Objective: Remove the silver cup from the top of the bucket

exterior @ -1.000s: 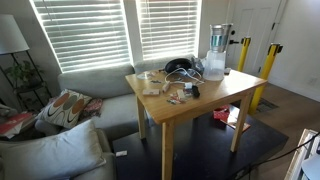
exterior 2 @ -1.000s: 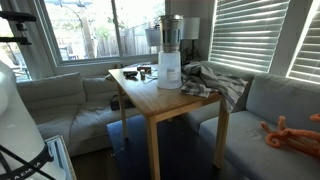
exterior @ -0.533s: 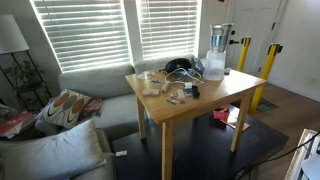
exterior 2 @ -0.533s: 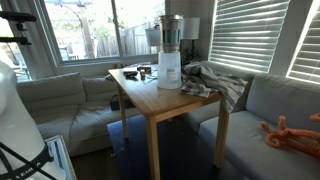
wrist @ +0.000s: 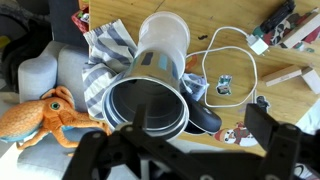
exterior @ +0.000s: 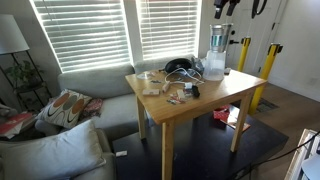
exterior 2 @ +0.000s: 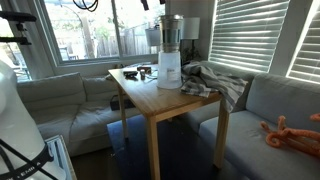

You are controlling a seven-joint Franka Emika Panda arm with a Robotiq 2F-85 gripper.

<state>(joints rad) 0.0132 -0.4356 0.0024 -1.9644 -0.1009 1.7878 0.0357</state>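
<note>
Pincer (wrist: 178,125) hangs wide open and empty right above the tall shiny silver metal cup (wrist: 158,68), which stands atop the small white translucent bucket (wrist: 165,38) on the wooden table (wrist: 222,20).

home living rm | grey sofa (exterior: 95,85) w/ cushions | window blinds (exterior: 90,30) | floor lamp (exterior: 12,38) | wood table (exterior: 215,95)

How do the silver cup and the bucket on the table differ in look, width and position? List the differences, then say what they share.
1. The silver cup is shiny metal. The bucket is white and translucent.
2. The cup is narrower than the bucket.
3. The cup stands on top of the bucket, while the bucket rests directly on the table.
Both are round, upright and stacked in one column.
</note>
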